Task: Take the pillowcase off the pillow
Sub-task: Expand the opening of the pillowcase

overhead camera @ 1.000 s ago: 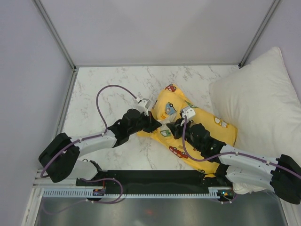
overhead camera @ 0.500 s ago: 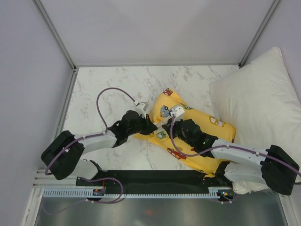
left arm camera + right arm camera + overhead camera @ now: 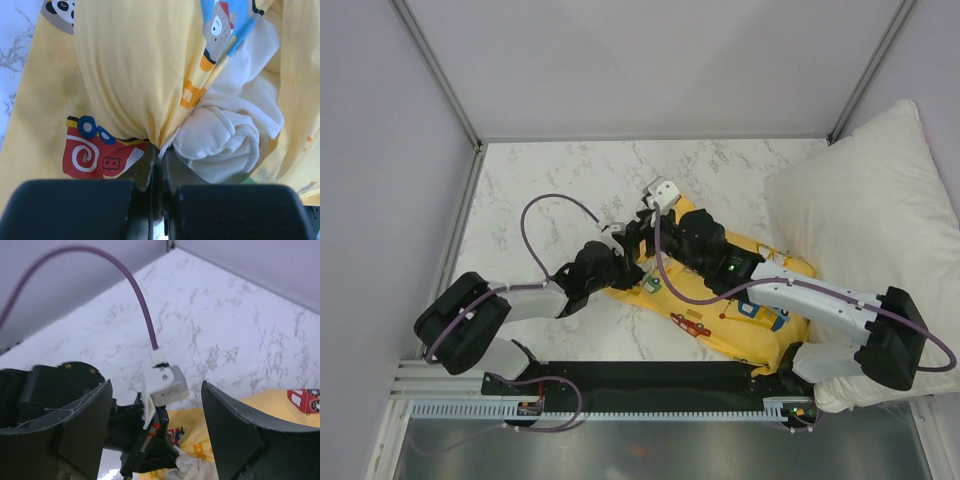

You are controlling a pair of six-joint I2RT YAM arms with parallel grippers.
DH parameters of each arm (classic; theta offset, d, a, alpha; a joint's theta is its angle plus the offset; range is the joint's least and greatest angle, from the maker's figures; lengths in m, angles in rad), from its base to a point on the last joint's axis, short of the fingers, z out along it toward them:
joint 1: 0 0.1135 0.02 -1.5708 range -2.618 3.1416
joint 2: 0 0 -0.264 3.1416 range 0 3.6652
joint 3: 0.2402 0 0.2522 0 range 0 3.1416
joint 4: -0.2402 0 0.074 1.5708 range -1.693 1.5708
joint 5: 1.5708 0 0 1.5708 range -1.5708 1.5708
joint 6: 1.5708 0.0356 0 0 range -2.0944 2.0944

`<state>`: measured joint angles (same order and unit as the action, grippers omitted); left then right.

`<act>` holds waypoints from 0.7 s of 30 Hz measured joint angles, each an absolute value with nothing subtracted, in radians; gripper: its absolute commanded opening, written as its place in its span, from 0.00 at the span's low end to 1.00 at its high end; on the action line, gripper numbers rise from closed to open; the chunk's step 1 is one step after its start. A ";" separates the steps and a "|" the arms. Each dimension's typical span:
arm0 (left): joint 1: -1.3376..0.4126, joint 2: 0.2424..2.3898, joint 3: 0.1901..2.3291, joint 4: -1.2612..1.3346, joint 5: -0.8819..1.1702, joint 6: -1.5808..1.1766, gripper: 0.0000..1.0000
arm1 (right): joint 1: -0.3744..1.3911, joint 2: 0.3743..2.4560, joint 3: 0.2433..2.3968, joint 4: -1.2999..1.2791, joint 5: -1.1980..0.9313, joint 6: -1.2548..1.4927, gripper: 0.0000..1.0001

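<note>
Pale lilac walls [image 3: 650, 60] with metal corner posts enclose a white marbled table [image 3: 550, 180]. A big white pillow [image 3: 865, 220] leans at the right edge. The pillowcase [image 3: 730, 335] lies mid-table, just beside it, with the cream pillow [image 3: 220, 130] bunched out at its mouth. The left gripper [image 3: 159, 155] is clamped on a fold of the yellow fabric. The right gripper [image 3: 156, 390] hangs above it, jaws wide apart, holding nothing.

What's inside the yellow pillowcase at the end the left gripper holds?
A bunched cream pillow pokes out beside the left gripper, which pinches the pillowcase. How far the pillow reaches inside is hidden by the fabric.
</note>
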<state>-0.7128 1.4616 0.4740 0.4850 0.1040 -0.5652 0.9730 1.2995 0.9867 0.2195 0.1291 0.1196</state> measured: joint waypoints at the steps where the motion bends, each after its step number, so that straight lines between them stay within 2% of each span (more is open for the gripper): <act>1: -0.713 1.452 0.466 0.486 0.101 -0.566 0.02 | 0.973 1.323 0.990 0.220 0.131 0.114 0.80; 8: -0.712 1.399 0.411 0.485 0.078 -0.586 0.02 | 0.975 1.450 0.907 0.218 0.158 0.110 0.83; 21: -0.704 1.365 0.391 0.468 0.072 -0.608 0.02 | 0.977 1.454 0.839 0.345 0.162 0.165 0.84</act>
<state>-0.7040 1.3651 0.3912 0.4679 0.0723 -0.6079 0.9768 1.4544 0.8387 0.3454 0.1619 0.1654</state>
